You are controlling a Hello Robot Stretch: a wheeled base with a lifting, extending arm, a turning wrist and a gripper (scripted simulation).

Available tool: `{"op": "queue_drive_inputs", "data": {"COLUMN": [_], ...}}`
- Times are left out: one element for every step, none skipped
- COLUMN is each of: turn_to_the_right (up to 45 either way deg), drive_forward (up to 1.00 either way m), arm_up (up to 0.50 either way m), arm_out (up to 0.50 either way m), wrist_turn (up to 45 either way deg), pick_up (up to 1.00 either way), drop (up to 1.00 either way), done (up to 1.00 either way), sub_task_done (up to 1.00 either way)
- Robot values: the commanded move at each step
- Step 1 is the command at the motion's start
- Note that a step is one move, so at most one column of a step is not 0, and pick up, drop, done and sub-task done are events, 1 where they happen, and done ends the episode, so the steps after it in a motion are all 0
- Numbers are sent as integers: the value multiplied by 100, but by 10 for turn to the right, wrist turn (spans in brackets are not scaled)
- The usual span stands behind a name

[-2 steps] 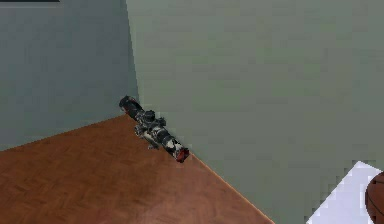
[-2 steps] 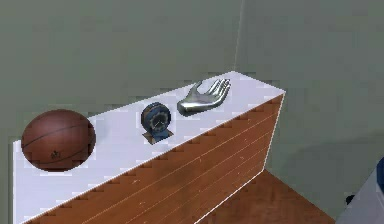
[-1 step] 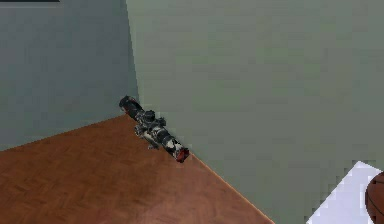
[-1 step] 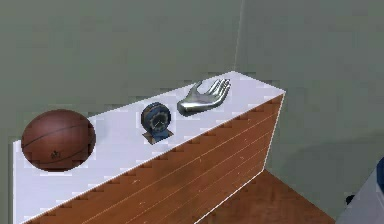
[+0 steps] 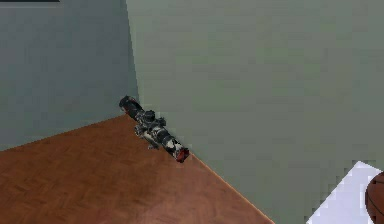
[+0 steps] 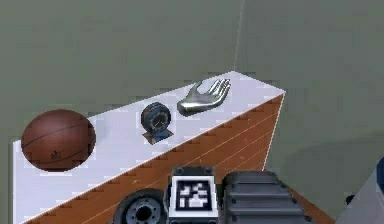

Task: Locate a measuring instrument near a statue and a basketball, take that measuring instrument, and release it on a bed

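There's the gauge (image 6: 156,120), a small round dial on a stand, just right of the basketball (image 6: 58,139) on the cabinet (image 6: 120,165). It looks light, stiff, tippy; grab its round rim. Gripper (image 6: 140,209) sits below-right of the basketball; can't tell whether it holds anything

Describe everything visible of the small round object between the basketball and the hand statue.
The measuring instrument is a small dark round dial with a blue-grey face, upright on a short base, looking like metal. It stands on the white top of a wood-sided cabinet, between the basketball and the silver hand statue, touching neither. Its markings are too small to tell.
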Motion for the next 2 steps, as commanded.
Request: {"op": "queue_drive_inputs", "data": {"turn_to_the_right": [0,0], "drive_forward": [0,0], "arm_up": [0,0], "arm_out": [48,0], "wrist_turn": [0,450], "pick_up": [0,0], "drop": [0,0], "done": [0,0], "sub_task_done": [0,0]}}
